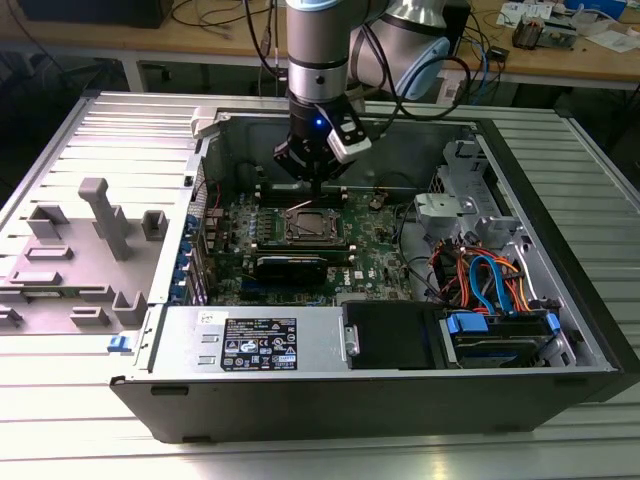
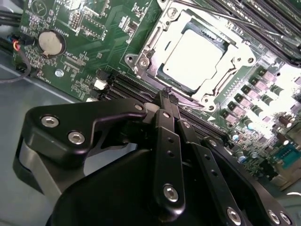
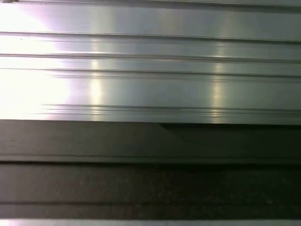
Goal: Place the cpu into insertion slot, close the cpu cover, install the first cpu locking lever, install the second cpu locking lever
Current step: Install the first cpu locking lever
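My gripper (image 2: 165, 94) hung just above the motherboard (image 2: 94, 37), fingers (image 2: 162, 127) pressed together to a narrow black tip, gripping nothing. That tip sat right beside the socket's edge, over the long black slots, though whether it touched the board I could not tell. In the exterior view my gripper (image 1: 312, 183) stood low inside the open computer case (image 1: 560, 260), at the far side of the socket.

The cpu (image 2: 194, 55) lay flat in the insertion slot (image 2: 165, 76), its dull silver top glaring under the light. The cpu cover (image 2: 155, 43) was down around it, a thin grey metal frame with the chip showing through its square cutout. A round coin battery (image 2: 51, 42) shone on the green board nearby.

Orange and blue cables (image 1: 480, 275) curled at the exterior view's right. The case rested on a ribbed aluminium table (image 1: 130, 130), with a grey plastic fixture (image 1: 95, 230) on the exterior view's left. Wooden benches (image 1: 590, 60) ran behind.
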